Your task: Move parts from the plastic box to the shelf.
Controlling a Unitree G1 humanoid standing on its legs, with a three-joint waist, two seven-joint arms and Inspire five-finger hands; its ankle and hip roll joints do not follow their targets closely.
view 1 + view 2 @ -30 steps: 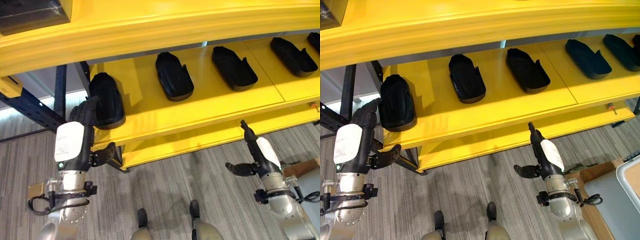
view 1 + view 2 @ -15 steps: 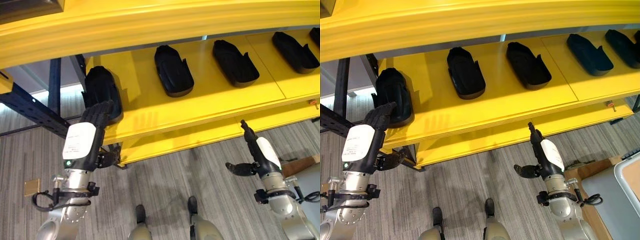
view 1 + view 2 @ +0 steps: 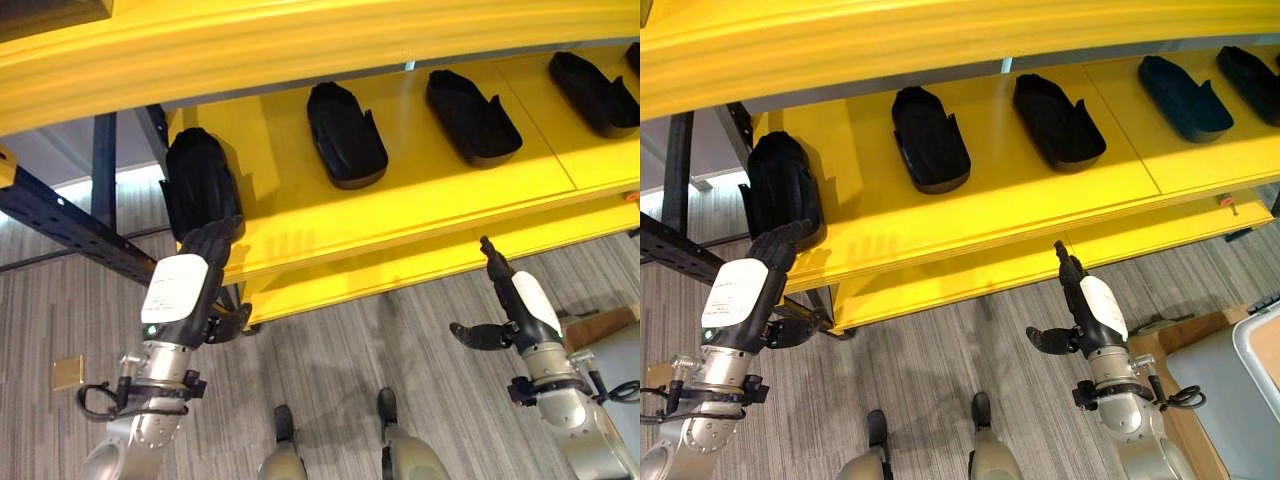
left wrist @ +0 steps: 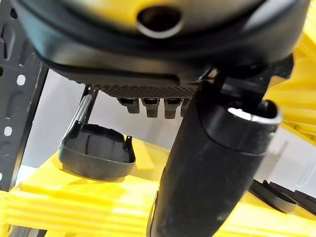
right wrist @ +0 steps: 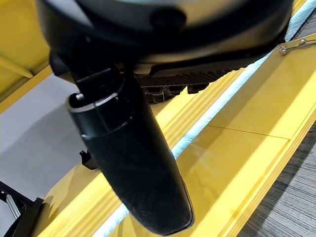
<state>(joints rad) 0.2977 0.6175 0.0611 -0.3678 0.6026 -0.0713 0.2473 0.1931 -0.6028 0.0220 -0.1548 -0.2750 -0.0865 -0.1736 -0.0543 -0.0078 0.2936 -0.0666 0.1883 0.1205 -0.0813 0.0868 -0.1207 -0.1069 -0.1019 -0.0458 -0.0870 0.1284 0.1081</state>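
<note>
The leftmost black part [image 3: 200, 185] is lying on the yellow shelf [image 3: 400, 215] at its left end, with more black parts [image 3: 345, 135] spaced along the same board to the right. The left hand [image 3: 195, 275] is hanging just in front of that part at the shelf's edge, fingers relaxed and holding nothing; it is apart from the part. The right hand [image 3: 1085, 305] is hovering below the shelf's front lip, fingers straight, thumb out, empty. The placing step looks finished for this part. The next move probably calls for turning toward the grey plastic box [image 3: 1250, 385] at the robot's right to fetch another part.
</note>
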